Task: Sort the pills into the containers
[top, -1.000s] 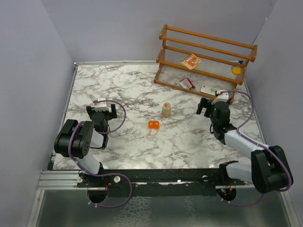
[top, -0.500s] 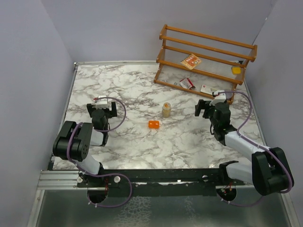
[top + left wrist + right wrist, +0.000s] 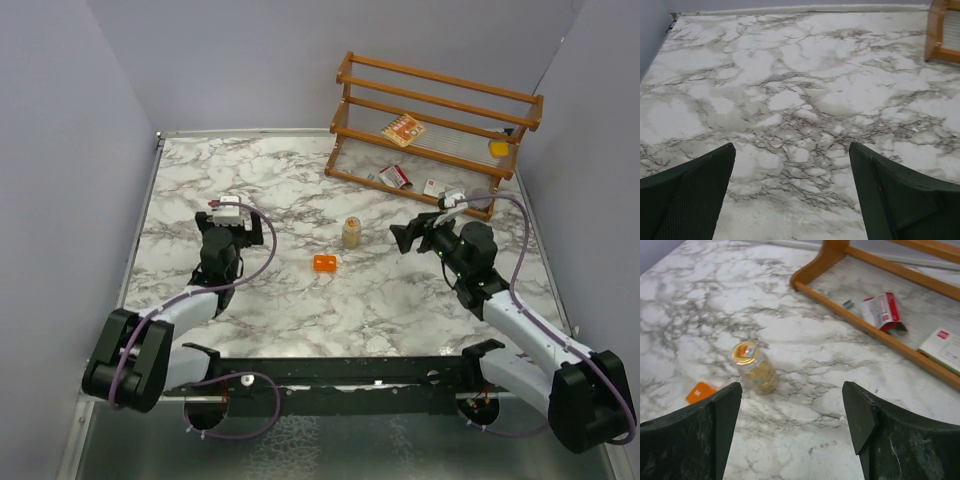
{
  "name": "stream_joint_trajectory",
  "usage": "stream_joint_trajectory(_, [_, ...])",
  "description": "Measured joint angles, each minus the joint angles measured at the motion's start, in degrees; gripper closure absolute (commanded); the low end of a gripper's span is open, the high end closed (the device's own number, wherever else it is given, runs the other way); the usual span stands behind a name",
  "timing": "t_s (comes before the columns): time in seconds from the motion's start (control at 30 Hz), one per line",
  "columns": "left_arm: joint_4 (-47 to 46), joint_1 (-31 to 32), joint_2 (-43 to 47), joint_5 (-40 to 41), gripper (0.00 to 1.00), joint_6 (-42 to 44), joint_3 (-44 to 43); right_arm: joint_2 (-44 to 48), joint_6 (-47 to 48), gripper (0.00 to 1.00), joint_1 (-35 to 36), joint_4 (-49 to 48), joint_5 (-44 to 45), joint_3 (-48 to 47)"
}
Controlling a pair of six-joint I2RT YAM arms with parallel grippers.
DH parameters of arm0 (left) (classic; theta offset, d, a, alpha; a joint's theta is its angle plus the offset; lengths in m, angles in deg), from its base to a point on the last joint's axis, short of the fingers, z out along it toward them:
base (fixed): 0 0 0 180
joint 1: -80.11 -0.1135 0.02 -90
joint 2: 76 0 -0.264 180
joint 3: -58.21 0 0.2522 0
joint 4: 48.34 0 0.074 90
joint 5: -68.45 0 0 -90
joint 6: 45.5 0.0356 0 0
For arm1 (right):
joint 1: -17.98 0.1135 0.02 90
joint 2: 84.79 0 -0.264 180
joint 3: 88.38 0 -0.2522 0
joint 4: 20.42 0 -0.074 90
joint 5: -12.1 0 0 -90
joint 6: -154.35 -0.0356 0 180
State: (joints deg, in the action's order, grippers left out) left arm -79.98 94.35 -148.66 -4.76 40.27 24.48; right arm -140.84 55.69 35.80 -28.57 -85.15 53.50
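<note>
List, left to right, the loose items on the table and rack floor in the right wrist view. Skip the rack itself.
orange box → clear jar → red-and-white packet → white packet

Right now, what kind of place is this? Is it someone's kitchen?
Probably a robot lab bench, not a kitchen: a left arm and right arm sit at the edge of a marble-look table, plain grey walls box it in, and a small wooden rack stands at the back.
</note>
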Motion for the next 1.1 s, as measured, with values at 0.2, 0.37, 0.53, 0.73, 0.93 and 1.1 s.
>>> stream_joint_trajectory(0.2, [6.6,6.12,8.39,-0.79,0.01,-4.63,0.94,-0.52,1.6,0.2,3.3,1.27,-13.0,-0.11])
stream_joint_trajectory(0.37, [15.67,7.98,13.53,-5.09,0.01,-8.92,0.92,-4.17,4.81,0.21,9.35,1.73,-18.14,-1.11])
stream_joint_trajectory(0.53, [19.52,9.11,15.39,-8.68,0.01,-10.56,1.11,-8.52,8.63,0.22,17.29,3.15,-18.01,-3.56])
stream_joint_trajectory(0.73, [24.37,10.29,13.9,-8.96,0.01,-12.04,1.11,-14.88,12.02,0.21,23.52,4.39,-15.58,-5.75])
stream_joint_trajectory(0.93, [26.23,10.64,15.06,-9.25,0.01,-13.73,1.14,-22.03,14.53,0.2,23.74,5.16,-14.38,-9.38])
stream_joint_trajectory(1.1, [26.75,10.64,17.44,-9.33,0.01,-14.14,1.79,-28.26,15.56,0.2,23.74,5.18,-14.12,-13.4])
